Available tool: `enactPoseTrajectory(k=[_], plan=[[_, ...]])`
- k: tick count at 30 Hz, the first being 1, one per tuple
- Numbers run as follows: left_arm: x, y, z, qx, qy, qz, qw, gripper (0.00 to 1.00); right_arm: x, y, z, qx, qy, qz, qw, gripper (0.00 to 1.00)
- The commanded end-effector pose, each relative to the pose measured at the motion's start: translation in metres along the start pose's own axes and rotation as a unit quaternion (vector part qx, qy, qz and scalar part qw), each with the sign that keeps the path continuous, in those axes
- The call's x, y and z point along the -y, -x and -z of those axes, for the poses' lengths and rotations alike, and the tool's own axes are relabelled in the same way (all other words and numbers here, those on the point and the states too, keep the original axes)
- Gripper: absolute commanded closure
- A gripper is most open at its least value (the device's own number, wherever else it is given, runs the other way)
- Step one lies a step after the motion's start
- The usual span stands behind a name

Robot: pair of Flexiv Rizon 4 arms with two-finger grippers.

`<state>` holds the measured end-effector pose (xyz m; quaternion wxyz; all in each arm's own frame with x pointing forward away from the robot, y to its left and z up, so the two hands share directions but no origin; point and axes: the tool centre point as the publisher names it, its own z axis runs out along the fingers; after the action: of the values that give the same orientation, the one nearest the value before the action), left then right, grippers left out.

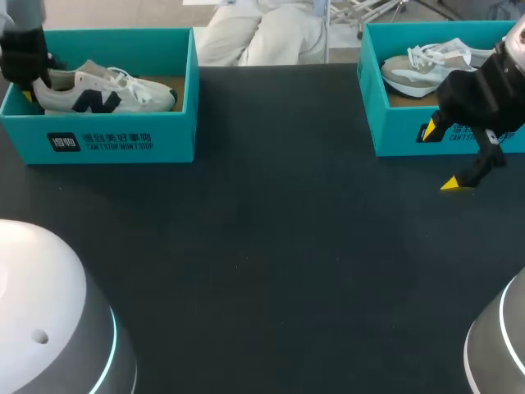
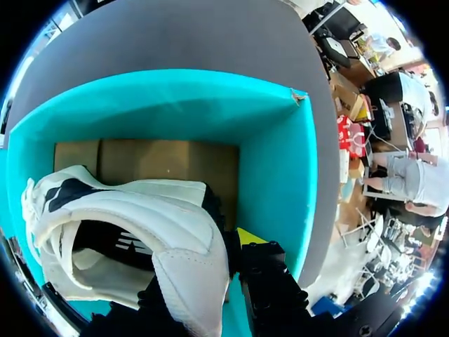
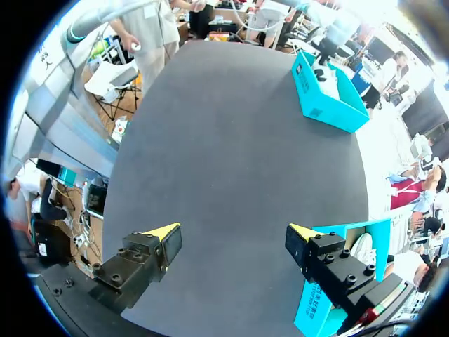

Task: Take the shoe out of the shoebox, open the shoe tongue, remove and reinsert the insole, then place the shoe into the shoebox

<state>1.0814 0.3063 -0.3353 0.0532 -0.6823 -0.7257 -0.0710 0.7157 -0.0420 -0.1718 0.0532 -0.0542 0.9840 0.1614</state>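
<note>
white shoe (image 1: 102, 92) in the teal shoebox (image 1: 115, 144) at the tabletop's (image 1: 271, 246) far left corner, left hand (image 1: 33, 86) clamped on its heel, right hand (image 1: 441, 158) spread open beside the far-right box (image 1: 394, 135)

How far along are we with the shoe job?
Nearly all looks done: the shoe is going back into the left box. In hand: the left gripper is at its heel; grip closed. The right gripper hangs over the table, jaws open, empty. Left: set it down in the box and let go.
</note>
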Motion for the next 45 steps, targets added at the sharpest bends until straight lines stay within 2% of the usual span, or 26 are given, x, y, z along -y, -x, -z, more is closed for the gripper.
enactPoseTrajectory(k=[1, 18, 23, 27, 40, 41, 42, 44, 45], plan=[[0.009, 0.003, -0.004, 0.002, 0.004, 0.003, 1.0, 1.0, -0.001, 0.002, -0.002, -0.001, -0.002, 0.0, 1.0, 0.0], [0.043, 0.003, -0.017, 0.011, -0.017, -0.005, 1.0, 1.0, -0.001, 0.002, -0.002, -0.001, -0.002, 0.0, 1.0, 0.0], [0.048, 0.0, -0.022, 0.008, -0.023, -0.009, 1.0, 1.0, -0.001, 0.002, -0.002, -0.001, -0.002, 0.0, 1.0, 0.0], [0.051, 0.0, -0.027, 0.019, -0.043, -0.019, 0.999, 1.0, -0.001, 0.002, -0.002, -0.001, -0.002, 0.0, 1.0, 0.0], [0.051, 0.006, -0.043, 0.005, -0.058, -0.047, 0.997, 1.0, -0.001, 0.002, -0.002, -0.001, -0.002, 0.0, 1.0, 0.0], [0.051, 0.006, -0.044, 0.005, -0.056, -0.046, 0.997, 0.67, -0.001, 0.002, -0.002, -0.001, -0.002, 0.0, 1.0, 0.0], [0.051, 0.006, -0.045, 0.003, -0.058, -0.05, 0.997, 0.54, -0.001, 0.002, -0.002, -0.001, -0.002, 0.0, 1.0, 0.0], [0.051, 0.006, -0.045, 0.003, -0.059, -0.05, 0.997, 0.16, -0.001, 0.002, -0.002, -0.001, -0.002, 0.0, 1.0, 0.0], [0.051, 0.006, -0.046, 0.003, -0.06, -0.051, 0.997, 0.02, -0.001, 0.002, -0.002, -0.001, -0.002, 0.0, 1.0, 0.0]])
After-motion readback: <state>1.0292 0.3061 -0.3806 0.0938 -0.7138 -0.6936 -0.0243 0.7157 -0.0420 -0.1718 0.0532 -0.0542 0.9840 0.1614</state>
